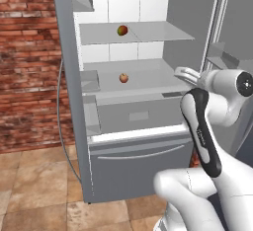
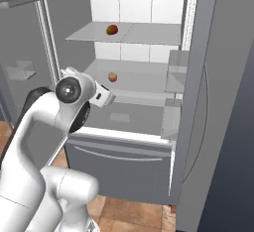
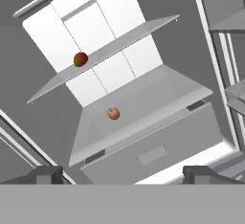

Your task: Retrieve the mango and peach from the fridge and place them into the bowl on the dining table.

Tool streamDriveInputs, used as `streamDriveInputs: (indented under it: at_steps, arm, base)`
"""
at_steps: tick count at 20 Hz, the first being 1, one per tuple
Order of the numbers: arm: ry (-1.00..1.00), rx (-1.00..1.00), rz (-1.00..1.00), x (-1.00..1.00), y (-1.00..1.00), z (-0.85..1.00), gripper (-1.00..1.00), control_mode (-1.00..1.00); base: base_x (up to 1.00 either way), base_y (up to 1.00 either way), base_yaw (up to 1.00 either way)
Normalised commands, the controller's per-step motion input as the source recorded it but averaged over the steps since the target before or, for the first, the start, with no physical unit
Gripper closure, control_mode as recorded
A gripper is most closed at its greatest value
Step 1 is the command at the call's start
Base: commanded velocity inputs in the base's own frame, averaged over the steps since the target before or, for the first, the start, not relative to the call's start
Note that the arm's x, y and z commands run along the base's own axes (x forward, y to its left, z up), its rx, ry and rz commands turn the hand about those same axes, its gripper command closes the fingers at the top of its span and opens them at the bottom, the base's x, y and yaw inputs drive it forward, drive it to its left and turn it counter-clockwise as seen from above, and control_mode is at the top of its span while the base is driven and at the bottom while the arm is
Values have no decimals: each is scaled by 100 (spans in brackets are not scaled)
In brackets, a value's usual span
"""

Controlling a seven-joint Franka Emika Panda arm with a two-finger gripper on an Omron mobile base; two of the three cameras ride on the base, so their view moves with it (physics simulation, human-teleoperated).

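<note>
The fridge (image 1: 133, 168) (image 2: 124, 166) stands with both doors swung open, showing a white interior with glass shelves. On the upper shelf lies the mango (image 1: 122, 30) (image 2: 112, 29) (image 3: 80, 59), yellow-green with a red blush. One shelf lower rests the peach (image 1: 123, 78) (image 2: 112, 77) (image 3: 113, 113), round and orange-pink. My gripper (image 1: 182, 72) (image 2: 105, 96) (image 3: 123, 174) hovers in front of the fridge at about the lower shelf's height, well short of both fruits. It is open, with nothing between its fingertips (image 3: 45, 174). The bowl and the dining table are out of view.
The left door (image 1: 69, 92) and the right door (image 2: 198, 107) flank the opening, each with small bins on its inner side. A closed inner drawer (image 1: 138, 116) sits under the peach's shelf. A brick wall (image 1: 27, 62) stands to the left.
</note>
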Motion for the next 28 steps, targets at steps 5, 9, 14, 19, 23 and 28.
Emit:
streamDriveInputs:
  at_steps: [5, 9, 14, 19, 23, 28]
  arm:
    - [2, -1, -8, -21, -7, 11, -100, -100]
    - [0, -4, -5, -11, 0, 2, -100, -100]
    - [-3, -4, 0, -12, 14, 0, -100, -100]
    - [-1, -5, 5, -26, 22, 0, -100, -100]
    - [0, 0, 1, -3, 2, 0, -100, 100]
    - [0, 0, 0, 0, 0, 0, -100, 100]
  base:
    - [0, 0, 0]
    - [0, 0, 0]
    - [0, 0, 0]
    - [0, 0, 0]
    - [0, 4, 3]
    - [22, 0, 0]
